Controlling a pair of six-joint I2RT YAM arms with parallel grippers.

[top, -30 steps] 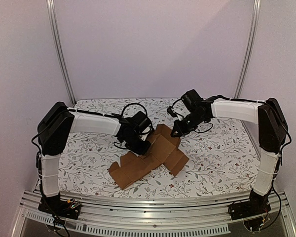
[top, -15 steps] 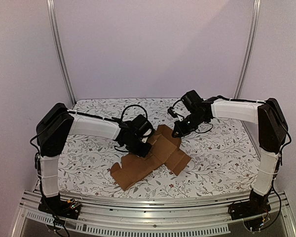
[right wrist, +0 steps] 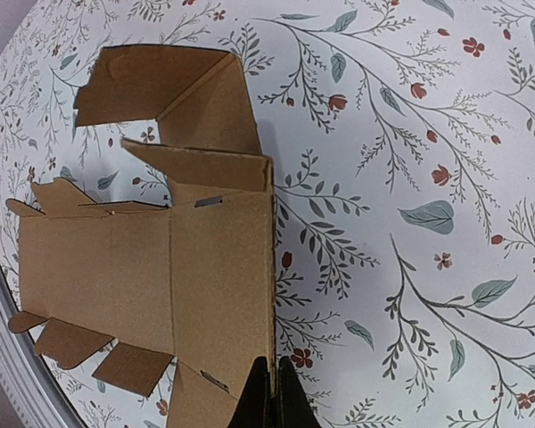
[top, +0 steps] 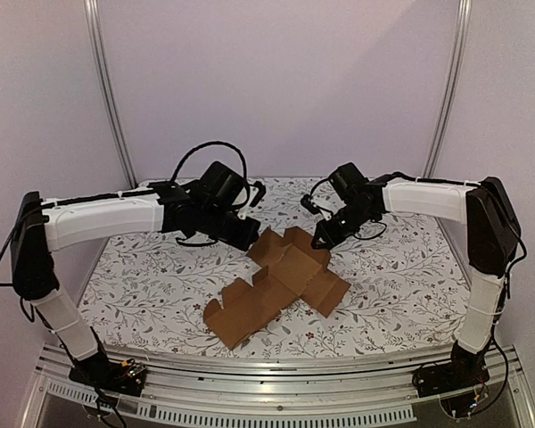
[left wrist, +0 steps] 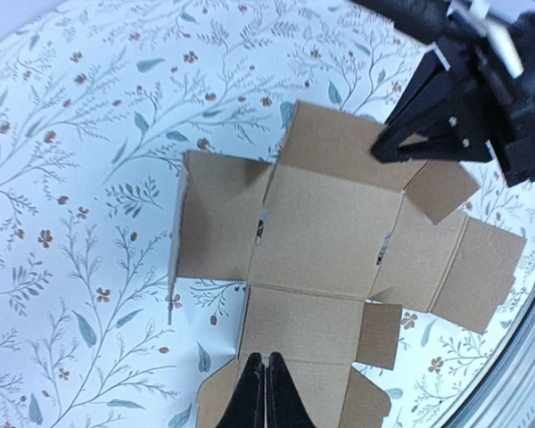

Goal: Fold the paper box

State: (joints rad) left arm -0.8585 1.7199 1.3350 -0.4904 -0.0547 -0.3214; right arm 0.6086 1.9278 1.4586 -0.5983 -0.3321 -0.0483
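Note:
The paper box (top: 281,278) is a flat brown die-cut sheet lying on the table's middle, some flaps and one side wall raised. In the left wrist view the box (left wrist: 330,223) spreads out below my left gripper (left wrist: 266,392), which is shut and empty and hovers well above the table. From overhead that left gripper (top: 251,241) hangs just off the sheet's back left corner. My right gripper (top: 318,242) is shut on the sheet's back right edge. In the right wrist view the box edge (right wrist: 269,267) runs straight in between the right gripper (right wrist: 275,392) fingers.
A floral cloth (top: 160,276) covers the table. Two metal posts (top: 110,98) (top: 448,89) stand at the back corners against pale walls. An aluminium rail (top: 276,370) runs along the near edge.
My left arm has lifted off the cardboard and swung up and back to the left. The sheet has shifted slightly toward the near side. The right arm has held still.

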